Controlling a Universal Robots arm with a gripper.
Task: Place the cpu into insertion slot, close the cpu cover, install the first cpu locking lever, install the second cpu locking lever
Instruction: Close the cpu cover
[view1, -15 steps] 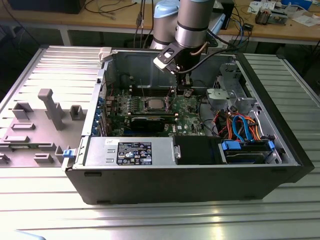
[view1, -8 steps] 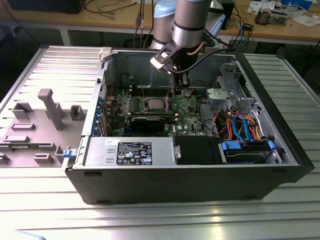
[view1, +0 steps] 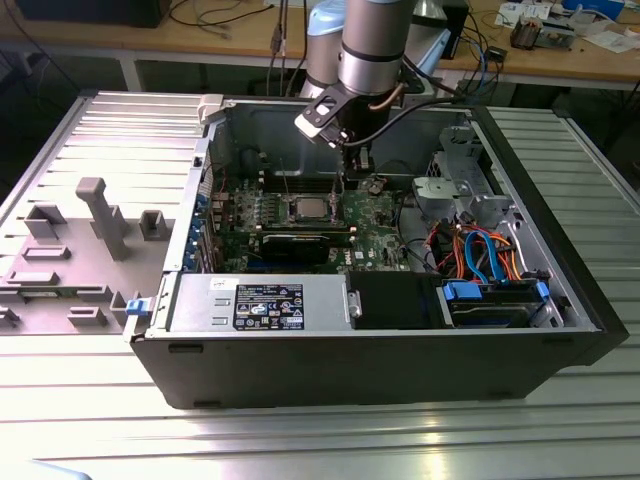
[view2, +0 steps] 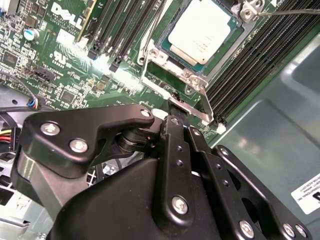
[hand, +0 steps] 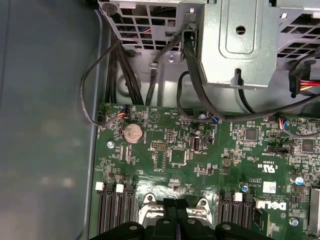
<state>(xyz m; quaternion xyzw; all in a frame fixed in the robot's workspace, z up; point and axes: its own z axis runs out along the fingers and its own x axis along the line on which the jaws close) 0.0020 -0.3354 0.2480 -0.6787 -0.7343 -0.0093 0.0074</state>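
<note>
**My jaws rest at the edge of the loaded socket**

The cpu (view2: 202, 30), silvery-grey top facing up, sits inside the insertion slot (hand: 148, 201) on the green board. The cpu cover (view2: 196, 80) stands raised at the slot's side, leaving the chip uncovered. A thin wire lever (view2: 285, 11) runs past one corner of the slot.

My gripper (view2: 175, 112) is at the slot's rim, beside the chip rather than over it. My black fingers (hand: 170, 220) are pressed together, and I see nothing between them. In the second wrist view their tips meet a small silvery tab on the slot's frame.

Long black memory slots (view2: 250, 55) flank the slot on two opposite sides. Farther from the slot, a coin battery (hand: 133, 132) sits on the board. Beyond it black cables (hand: 120, 65) run up to a grey metal drive cage (hand: 235, 45).

In the exterior view the slot lies near the middle of the open computer case (view1: 400, 350), which rests on a ribbed metal table (view1: 400, 440). Grey plastic fixtures (view1: 100, 215) stand well apart from the slot, toward the exterior view's left.
</note>
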